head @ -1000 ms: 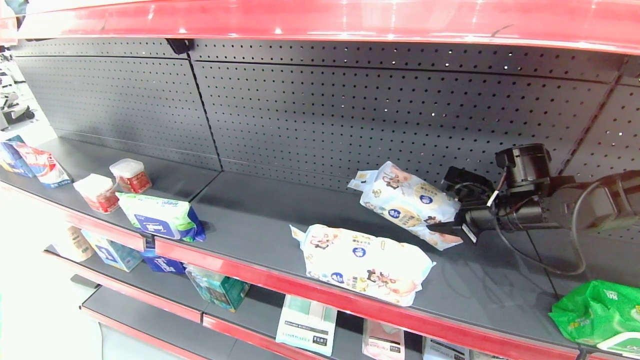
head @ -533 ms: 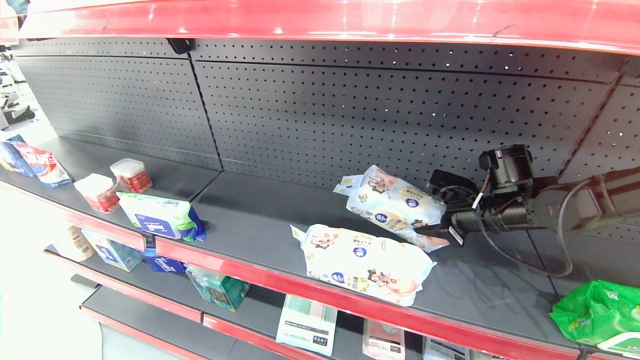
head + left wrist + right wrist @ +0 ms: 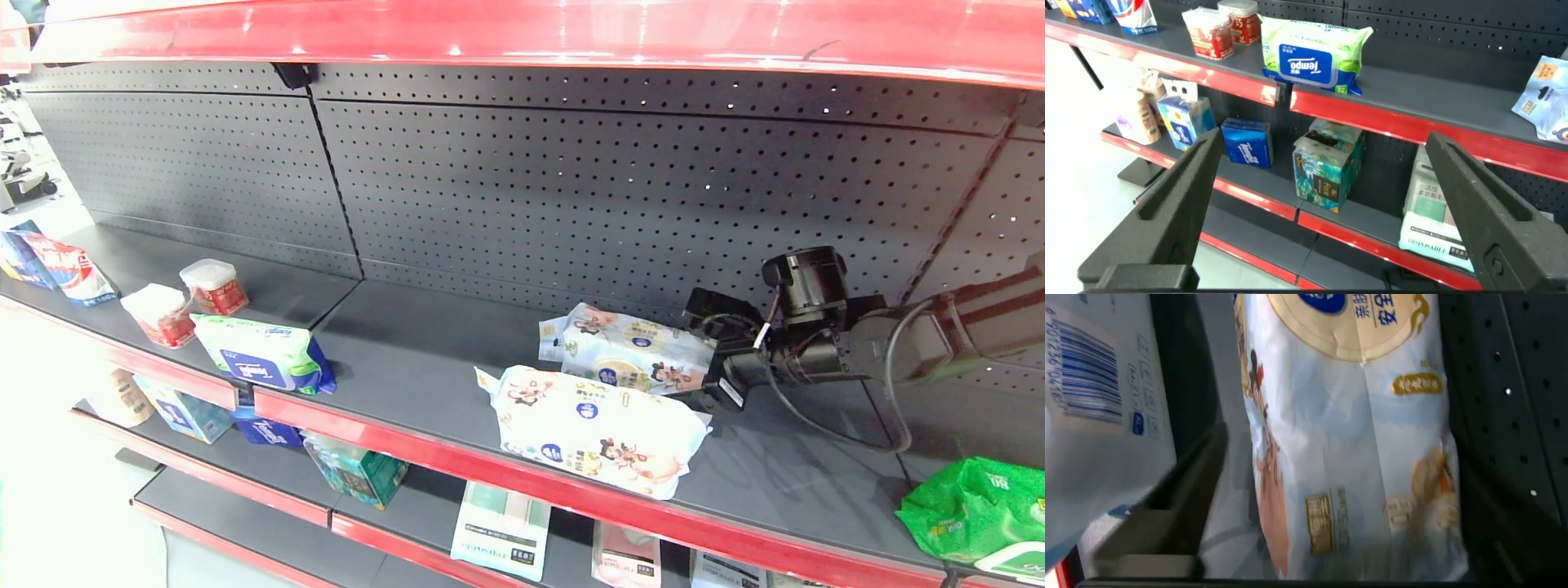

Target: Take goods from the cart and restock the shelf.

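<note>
Our right gripper (image 3: 709, 377) is opening around the right-hand end of the printed pack (image 3: 627, 353). The right wrist view shows the dark fingers (image 3: 1176, 498) spread on either side of the wrapper, with the pack lying in the gap between them. The pack lies lengthwise, far back on the shelf (image 3: 424, 343), close to the perforated back panel (image 3: 531, 188). It sits just behind the larger pack (image 3: 592, 429), which lies along the red front edge. The pack rests on the shelf board.

Our left gripper (image 3: 1323, 143) has its fingers spread wide with nothing between them. It hangs out in front of the shelf's front edge, roughly level with the shelf itself.

A wipes pack (image 3: 265, 353) sits at the front edge well to the left. A green bag (image 3: 971, 506) lies near the front right corner.
</note>
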`<state>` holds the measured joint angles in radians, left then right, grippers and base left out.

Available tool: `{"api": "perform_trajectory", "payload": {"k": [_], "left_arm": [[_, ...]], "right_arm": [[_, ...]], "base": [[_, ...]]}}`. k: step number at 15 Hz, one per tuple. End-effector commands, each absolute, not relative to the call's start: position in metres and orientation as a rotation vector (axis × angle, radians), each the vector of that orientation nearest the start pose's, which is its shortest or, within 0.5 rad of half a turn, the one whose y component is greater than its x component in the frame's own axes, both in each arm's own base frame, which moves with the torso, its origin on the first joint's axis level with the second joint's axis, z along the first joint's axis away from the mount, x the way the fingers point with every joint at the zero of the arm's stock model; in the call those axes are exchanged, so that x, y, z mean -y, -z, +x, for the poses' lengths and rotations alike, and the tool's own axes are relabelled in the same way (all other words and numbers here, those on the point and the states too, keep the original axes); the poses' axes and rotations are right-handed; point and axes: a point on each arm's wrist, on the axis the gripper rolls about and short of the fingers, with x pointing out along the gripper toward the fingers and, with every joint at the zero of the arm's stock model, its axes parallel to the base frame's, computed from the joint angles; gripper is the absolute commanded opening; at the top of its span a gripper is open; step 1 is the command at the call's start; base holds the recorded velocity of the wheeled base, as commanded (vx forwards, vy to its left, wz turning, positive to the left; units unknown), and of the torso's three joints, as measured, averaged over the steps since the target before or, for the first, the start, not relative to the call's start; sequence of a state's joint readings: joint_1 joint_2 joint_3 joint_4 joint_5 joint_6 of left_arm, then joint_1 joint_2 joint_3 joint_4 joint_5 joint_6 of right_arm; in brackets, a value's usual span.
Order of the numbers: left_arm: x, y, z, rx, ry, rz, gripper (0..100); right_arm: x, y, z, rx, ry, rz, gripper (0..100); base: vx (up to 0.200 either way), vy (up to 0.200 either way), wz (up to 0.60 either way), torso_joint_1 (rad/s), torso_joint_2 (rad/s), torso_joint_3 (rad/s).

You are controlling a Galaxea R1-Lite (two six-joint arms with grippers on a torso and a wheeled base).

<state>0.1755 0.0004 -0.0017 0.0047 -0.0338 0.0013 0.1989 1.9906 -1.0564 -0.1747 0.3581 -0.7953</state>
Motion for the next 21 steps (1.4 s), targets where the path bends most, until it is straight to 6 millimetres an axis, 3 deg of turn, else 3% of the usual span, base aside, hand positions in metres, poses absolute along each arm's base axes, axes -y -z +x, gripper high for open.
{"api": "perform_trajectory", "payload": {"k": [1, 6, 10, 17, 21], "left_arm": [[0.005, -0.075, -0.022, -0.003, -0.141, 0.001, 100], [0.005, -0.075, -0.022, -0.003, -0.143, 0.001, 100], [0.005, -0.075, -0.022, -0.003, -0.143, 0.001, 100], [0.005, -0.075, -0.022, -0.003, -0.143, 0.001, 100], [0.005, -0.075, -0.022, -0.003, -0.143, 0.001, 100]], "right_arm": [[-0.079, -0.109, 0.352, -0.511, -0.800, -0.672, 100], [-0.066, -0.125, 0.353, -0.503, -0.697, -0.665, 100], [-0.051, -0.123, 0.339, -0.543, -0.666, -0.652, 100], [-0.042, -0.127, 0.338, -0.560, -0.599, -0.649, 100], [-0.032, -0.130, 0.312, -0.576, -0.592, -0.643, 100]], "base": [[0.000, 0.000, 0.00, 0.000, 0.00, 0.000], [0.000, 0.000, 0.00, 0.000, 0.00, 0.000], [0.000, 0.000, 0.00, 0.000, 0.00, 0.000], [0.000, 0.000, 0.00, 0.000, 0.00, 0.000], [0.000, 0.000, 0.00, 0.000, 0.00, 0.000]]}}
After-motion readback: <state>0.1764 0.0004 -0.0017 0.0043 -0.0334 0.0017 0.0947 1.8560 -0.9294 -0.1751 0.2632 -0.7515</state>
